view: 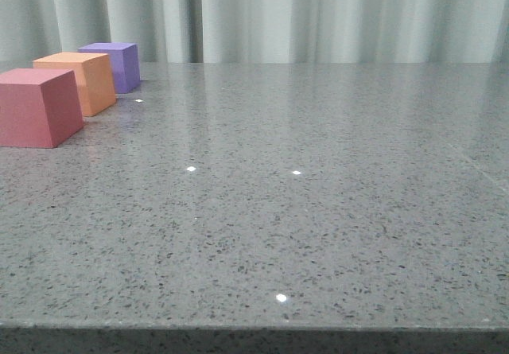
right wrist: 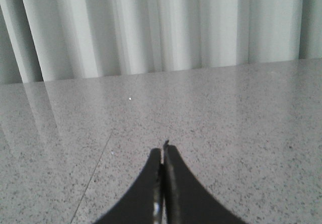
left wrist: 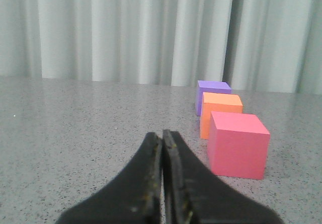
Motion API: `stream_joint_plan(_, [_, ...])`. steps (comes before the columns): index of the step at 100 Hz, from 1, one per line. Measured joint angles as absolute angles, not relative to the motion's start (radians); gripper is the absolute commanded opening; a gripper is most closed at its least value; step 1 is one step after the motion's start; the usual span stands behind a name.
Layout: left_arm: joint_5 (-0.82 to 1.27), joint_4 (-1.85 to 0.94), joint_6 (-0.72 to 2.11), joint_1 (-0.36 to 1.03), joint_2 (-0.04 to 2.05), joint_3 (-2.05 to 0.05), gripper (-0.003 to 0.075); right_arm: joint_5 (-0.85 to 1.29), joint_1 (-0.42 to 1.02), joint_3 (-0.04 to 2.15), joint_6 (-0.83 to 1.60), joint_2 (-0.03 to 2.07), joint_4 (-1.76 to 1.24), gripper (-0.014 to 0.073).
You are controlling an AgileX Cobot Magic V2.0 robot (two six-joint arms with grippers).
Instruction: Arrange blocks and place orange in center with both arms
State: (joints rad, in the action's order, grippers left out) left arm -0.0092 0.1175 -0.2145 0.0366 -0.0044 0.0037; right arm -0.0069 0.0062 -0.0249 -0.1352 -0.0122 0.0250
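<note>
Item 1, red-pink cube [view: 38,107]: placed at the far left of the grey speckled surface [view: 302,211] in the front view, nearest the camera of the three blocks. It is seen upright, resting flat, with a plain matte face. In the left wrist view the same cube [left wrist: 237,144] is shown closest to the left gripper, off to one side of it and apart from it.

Item 2, orange cube [view: 83,80]: set directly behind the red-pink cube, in the middle of the row of three. Whether its faces touch those of its neighbours cannot be told; at most a very narrow gap is left. It is seen again in the left wrist view [left wrist: 219,112], partly covered by the red-pink cube.

Item 3, purple cube [view: 116,65]: placed farthest back in the row, near the pale pleated curtain [view: 318,16]. Only its top and part of one face are shown in the left wrist view [left wrist: 211,90].

Item 4, left gripper [left wrist: 162,136]: recorded with its dark fingers pressed together, nothing held between them, raised above the surface.

Item 5, right gripper [right wrist: 163,151]: recorded likewise closed and empty, with its fingers meeting at the tips, over a bare stretch of surface well apart from the blocks.
</note>
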Motion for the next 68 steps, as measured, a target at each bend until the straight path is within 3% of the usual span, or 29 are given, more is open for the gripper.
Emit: stream_joint_plan(68, [-0.009, 0.116, -0.214, 0.037, -0.004, 0.004, -0.002, -0.03, 0.006, -0.029, -0.135, -0.012, 0.024, -0.0068])
